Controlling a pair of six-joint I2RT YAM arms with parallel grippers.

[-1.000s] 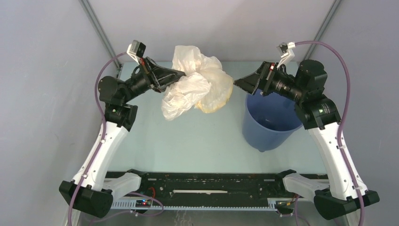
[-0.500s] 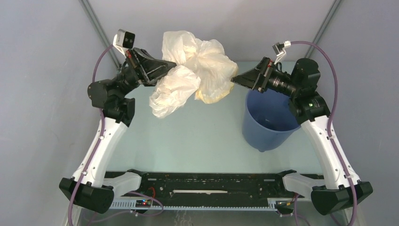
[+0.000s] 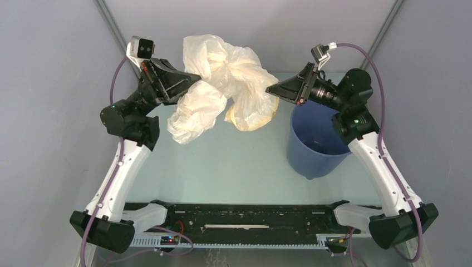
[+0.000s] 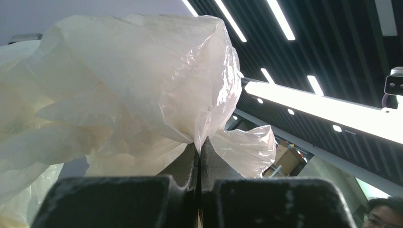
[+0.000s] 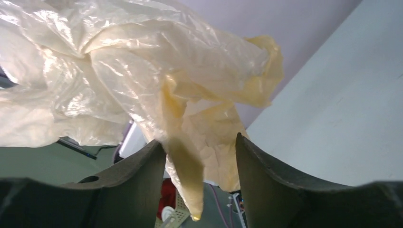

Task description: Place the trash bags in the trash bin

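The crinkly whitish, pale yellow trash bag (image 3: pixel 225 83) hangs in the air above the far middle of the table. My left gripper (image 3: pixel 197 78) is shut on a fold of it; in the left wrist view the fingers (image 4: pixel 187 164) pinch the plastic (image 4: pixel 142 80) tight. My right gripper (image 3: pixel 271 89) is open at the bag's right side. In the right wrist view a yellow strip of the bag (image 5: pixel 185 166) dangles between its spread fingers (image 5: pixel 142 175). The blue trash bin (image 3: pixel 317 144) stands upright on the table at the right, below my right gripper, with nothing visible inside.
The pale green table (image 3: pixel 234 167) runs from the bin to the left wall. Grey walls with metal corner posts (image 3: pixel 114 28) close in the back. The black rail (image 3: pixel 245 217) with the arm bases lies along the near edge.
My left gripper has lifted the bag higher and slightly left. My right gripper has moved up and left, and its open fingers now sit at the bag's right edge.
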